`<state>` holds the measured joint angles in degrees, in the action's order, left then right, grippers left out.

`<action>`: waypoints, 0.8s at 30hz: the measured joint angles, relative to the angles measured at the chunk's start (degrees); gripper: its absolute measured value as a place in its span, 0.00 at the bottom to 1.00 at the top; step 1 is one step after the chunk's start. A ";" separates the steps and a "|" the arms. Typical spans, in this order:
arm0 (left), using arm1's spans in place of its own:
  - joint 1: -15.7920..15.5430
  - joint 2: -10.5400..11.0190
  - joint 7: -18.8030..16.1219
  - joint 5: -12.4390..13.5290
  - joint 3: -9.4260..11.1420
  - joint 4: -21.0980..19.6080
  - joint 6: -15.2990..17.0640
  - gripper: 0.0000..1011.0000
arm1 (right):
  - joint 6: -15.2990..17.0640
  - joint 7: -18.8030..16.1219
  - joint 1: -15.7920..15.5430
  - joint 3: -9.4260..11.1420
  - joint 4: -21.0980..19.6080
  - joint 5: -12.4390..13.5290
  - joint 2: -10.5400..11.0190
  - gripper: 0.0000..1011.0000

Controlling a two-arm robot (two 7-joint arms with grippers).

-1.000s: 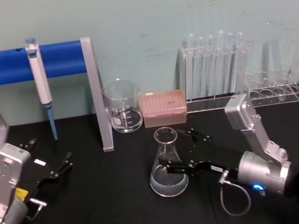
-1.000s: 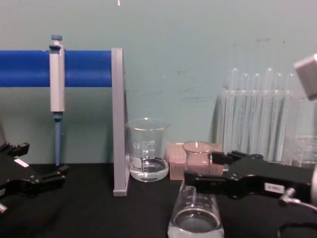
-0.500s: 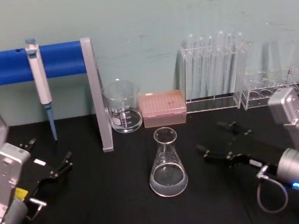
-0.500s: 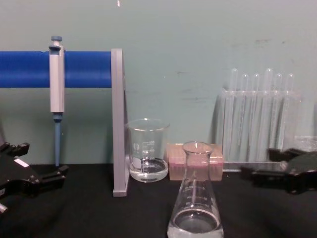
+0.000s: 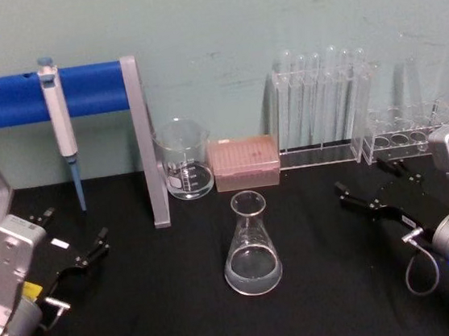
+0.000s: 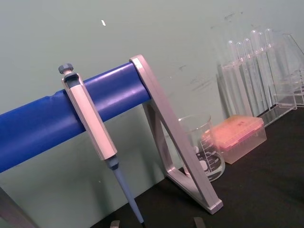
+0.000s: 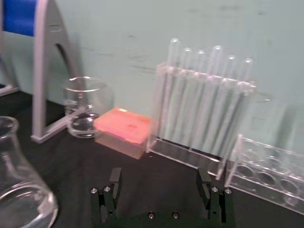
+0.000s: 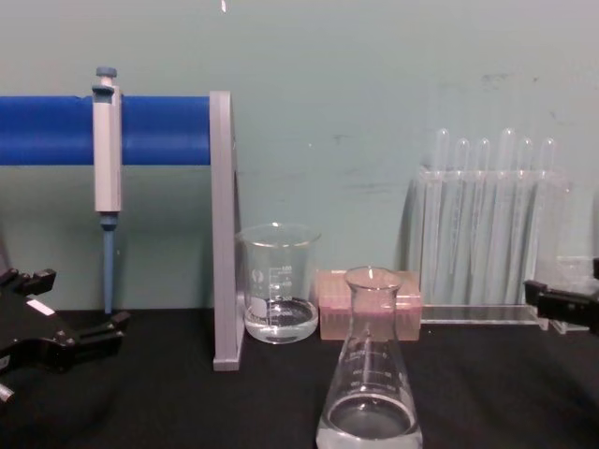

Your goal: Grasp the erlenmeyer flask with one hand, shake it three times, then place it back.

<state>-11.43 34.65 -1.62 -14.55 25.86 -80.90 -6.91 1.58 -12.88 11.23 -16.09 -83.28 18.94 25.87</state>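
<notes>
Withdrawn to three o'clock of the erlenmeyer flask (image 5: 251, 246), the right gripper (image 5: 370, 187) hangs released; the flask stands alone, placement apparently done, while the left gripper (image 5: 77, 243) idles, open, at nine o'clock.

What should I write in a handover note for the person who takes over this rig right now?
Right gripper: open, holding nothing, drawn back to the right near the test tube racks.
Left gripper: parked at the left, by the pipette stand.
Erlenmeyer flask: upright on the black table, a little liquid inside, in front of the beaker and pink tip box.
Done: flask released and set down.
Left: nothing visible; whether it was shaken cannot be told.
</notes>
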 joint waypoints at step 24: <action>0.00 0.00 0.00 0.00 0.00 0.00 0.00 0.99 | -2.35 2.14 0.85 0.62 5.65 -5.16 -6.59 0.99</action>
<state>-11.43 34.65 -1.62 -14.55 25.86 -80.90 -6.91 -0.77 -10.74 12.08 -15.47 -77.63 13.79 19.29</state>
